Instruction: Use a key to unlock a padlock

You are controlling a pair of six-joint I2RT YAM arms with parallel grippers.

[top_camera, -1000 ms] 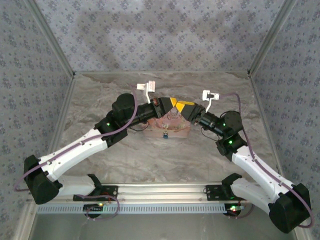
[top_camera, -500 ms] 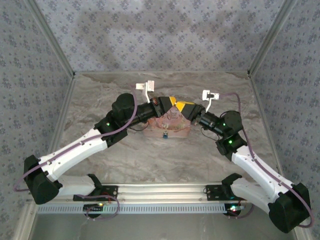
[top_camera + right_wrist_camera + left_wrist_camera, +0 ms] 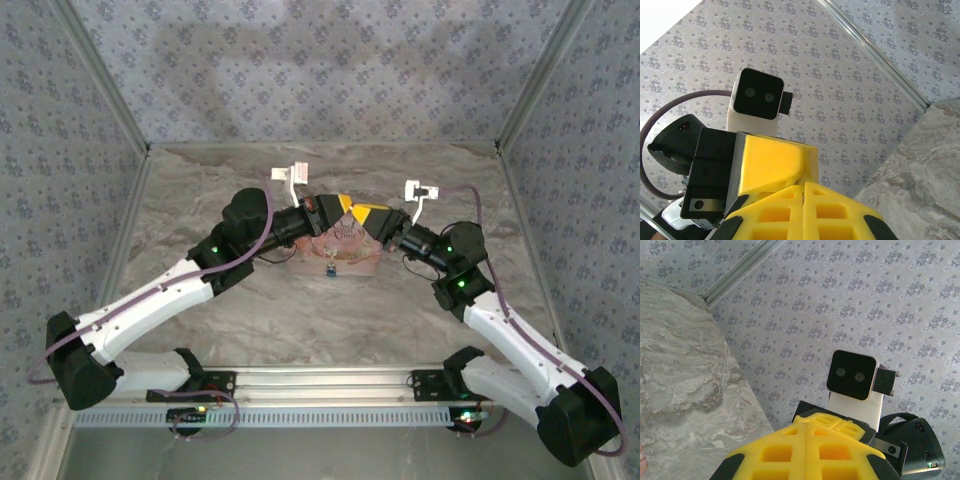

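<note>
Top external: padlock [image 3: 330,268] tiny, blue part showing, at near edge of pink book [image 3: 358,262], mid-counter [image 3: 250,320]. Long axis and heading too small to tell. Book print barely readable. Left pincer [image 3: 345,206] and right pincer [image 3: 370,214] each pressed together, tip to tip above book. Padlock lies just nearward of both.

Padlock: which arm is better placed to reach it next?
Left, narrowly. The padlock lies at the near edge of the book, just near-side of the left hand; the right hand sits further over. Both are shut, tips meeting.
</note>
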